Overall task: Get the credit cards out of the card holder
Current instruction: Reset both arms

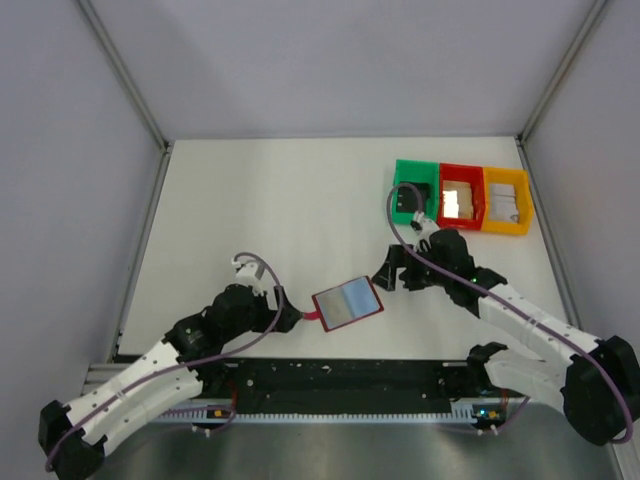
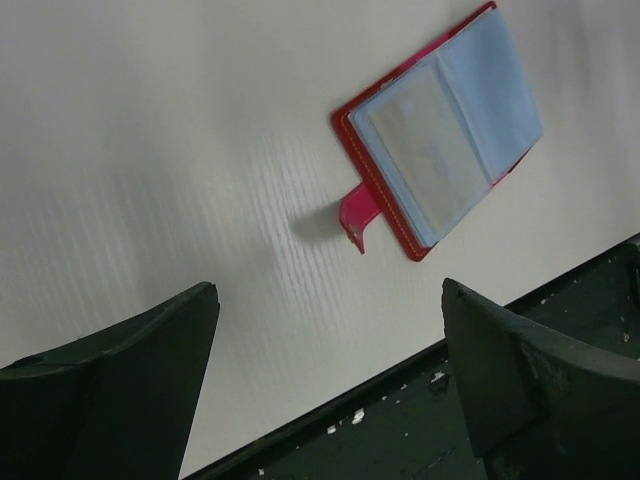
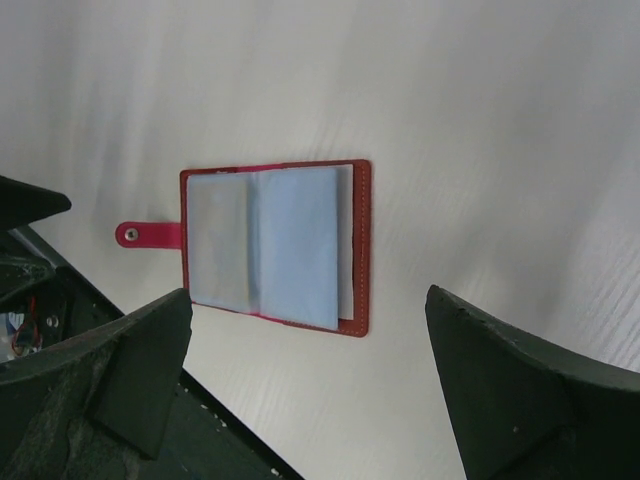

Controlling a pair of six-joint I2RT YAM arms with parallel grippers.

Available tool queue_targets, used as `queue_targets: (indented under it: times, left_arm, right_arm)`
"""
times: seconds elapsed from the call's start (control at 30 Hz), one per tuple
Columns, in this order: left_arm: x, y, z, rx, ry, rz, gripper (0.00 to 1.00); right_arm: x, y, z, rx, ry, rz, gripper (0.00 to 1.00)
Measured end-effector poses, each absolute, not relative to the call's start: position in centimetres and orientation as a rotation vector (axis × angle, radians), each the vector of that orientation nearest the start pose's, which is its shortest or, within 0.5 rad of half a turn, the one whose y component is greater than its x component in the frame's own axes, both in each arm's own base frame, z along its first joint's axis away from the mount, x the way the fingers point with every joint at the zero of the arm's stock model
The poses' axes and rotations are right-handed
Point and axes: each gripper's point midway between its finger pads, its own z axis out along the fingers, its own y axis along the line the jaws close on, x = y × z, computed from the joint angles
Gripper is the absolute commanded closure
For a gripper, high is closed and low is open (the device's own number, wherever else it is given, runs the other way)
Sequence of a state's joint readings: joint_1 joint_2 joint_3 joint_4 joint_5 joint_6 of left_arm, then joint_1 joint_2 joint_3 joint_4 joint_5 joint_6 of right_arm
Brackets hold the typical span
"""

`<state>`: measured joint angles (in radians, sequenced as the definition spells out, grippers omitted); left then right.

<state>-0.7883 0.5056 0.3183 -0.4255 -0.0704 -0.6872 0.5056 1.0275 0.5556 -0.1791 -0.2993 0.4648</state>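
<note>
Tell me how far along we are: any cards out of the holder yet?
Done: the card holder lies open on the table, snap tab out to the side. In hand: nothing; the left gripper and right gripper are open and empty, one on each side of it. Left: all the pulling; a pale card sits in its plastic sleeve, none lies loose.

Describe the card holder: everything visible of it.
The card holder lies open and flat on the white table, between the left end effector and right end effector, both open, neither touching it. Red cover, pale stitched border; pale blue see-through sleeves inside, a card showing through one. Its snap tab points toward the left one.
</note>
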Motion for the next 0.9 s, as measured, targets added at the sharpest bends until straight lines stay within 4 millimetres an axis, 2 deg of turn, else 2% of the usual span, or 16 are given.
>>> queue_targets:
  times: [0.17,0.23,0.33,0.43,0.63,0.77,0.9]
  left_arm:
    - [13.8,-16.4,6.2,-0.066,2.344,-0.765,0.04]
    - [13.9,-15.7,6.5,-0.143,2.318,-0.769,0.03]
    - [14.7,-14.4,8.1,-0.274,2.212,-0.774,0.02]
    - [15.4,-12.6,10.0,-0.401,2.087,-0.779,0.01]
    - [16.0,-9.5,13.2,-0.526,1.965,-0.709,0.01]
    - [16.7,-8.3,16.7,-0.471,1.94,-0.59,0.01]
    - [17.7,-7.7,19.1,-0.4,1.923,-0.476,0.01]
  right_arm:
    - [21.2,19.1,8.4,-0.105,2.352,0.816,0.01]
    - [21.1,18.4,8.7,-0.077,2.329,0.791,0.01]
    - [21.7,17.2,10.5,-0.035,2.243,0.737,0.01]
    - [22.5,15.2,12.6,0.028,2.208,0.611,0.01]
    - [24.7,9.8,19.8,0.154,2.085,0.275,0.01]
    - [23.9,5.0,22.9,0.241,1.991,0.059,0.01]
    - [22.4,1.9,24.8,0.285,1.916,-0.051,0.01]
